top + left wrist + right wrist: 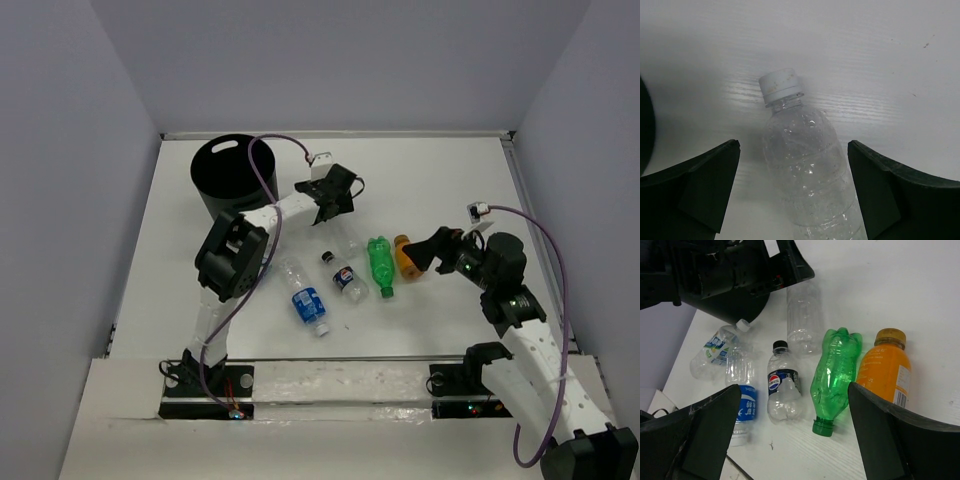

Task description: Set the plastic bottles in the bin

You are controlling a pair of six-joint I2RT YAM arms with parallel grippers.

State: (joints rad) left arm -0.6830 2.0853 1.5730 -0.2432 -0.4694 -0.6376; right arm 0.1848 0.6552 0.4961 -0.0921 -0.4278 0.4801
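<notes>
Several plastic bottles lie in a loose row mid-table. A clear bottle [805,165] with a white cap lies between the fingers of my open left gripper [794,192], which hovers over it [345,200] without touching it. My right gripper [795,440] is open and empty above the green bottle [835,372], with the orange bottle [887,367] by its right finger. The dark cola bottle [783,387] and a blue-labelled clear bottle [740,397] lie to the left. The black bin [228,172] stands at the far left.
Another blue-labelled bottle [715,352] lies beyond the row, close to the left arm [730,275]. White walls close in the table on three sides. The bin's dark wall [645,130] shows at the left edge of the left wrist view.
</notes>
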